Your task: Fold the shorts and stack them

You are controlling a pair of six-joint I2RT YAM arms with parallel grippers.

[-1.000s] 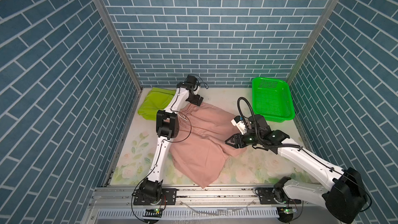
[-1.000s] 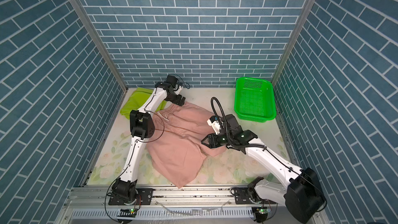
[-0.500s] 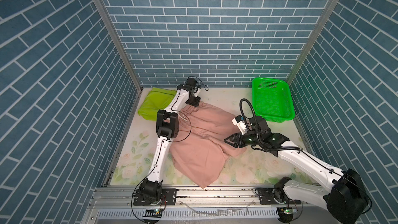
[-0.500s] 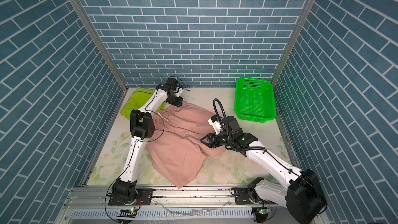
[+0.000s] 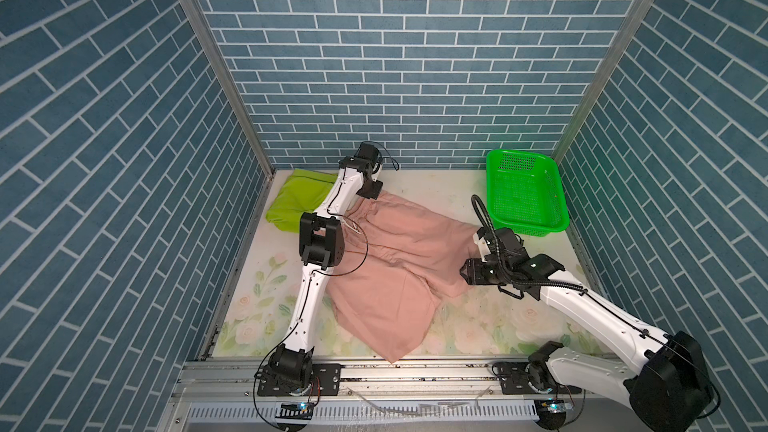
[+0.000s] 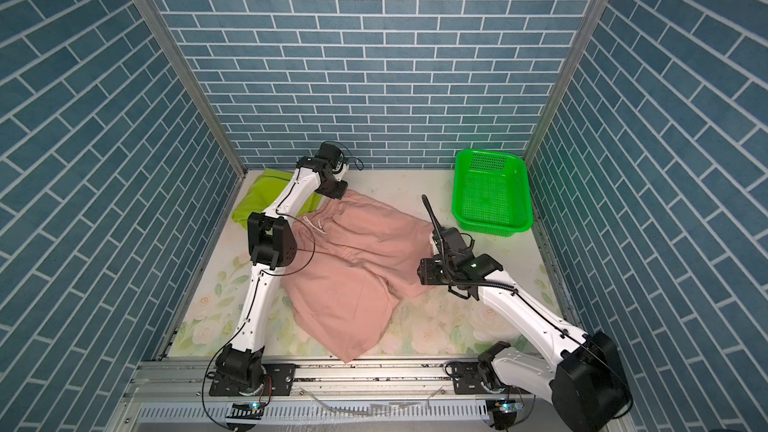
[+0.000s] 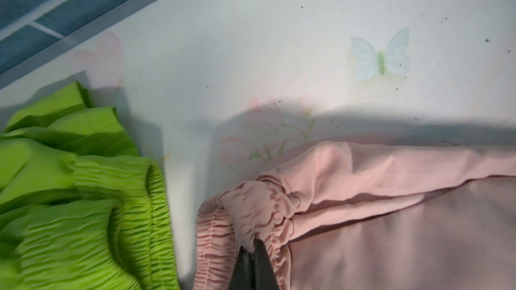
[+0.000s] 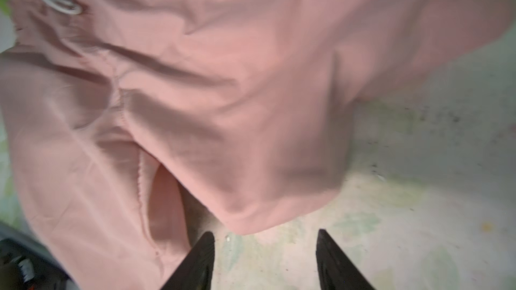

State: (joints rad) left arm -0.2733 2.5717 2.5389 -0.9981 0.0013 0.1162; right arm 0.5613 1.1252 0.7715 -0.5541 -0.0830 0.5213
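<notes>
Now my left tool [image 7: 252, 249] is pinched tight on the gathered waistband of the dusty-pink fabric shorts [image 5: 395, 251], which sprawl across the floral counter [image 5: 478, 326] with the lime-green fabric shorts [image 5: 297, 201] just beside them in the far left corner. My right tool [image 8: 265, 235] stands parted and empty. The pink pair runs from my left grip down toward it, one leg hem just ahead of its tips, so I judge that arm the nearer for the fold.

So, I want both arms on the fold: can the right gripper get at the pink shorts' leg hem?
Probably yes: the right gripper stands open, the hem of the pink shorts just ahead of its fingertips, only bare table between.
</notes>
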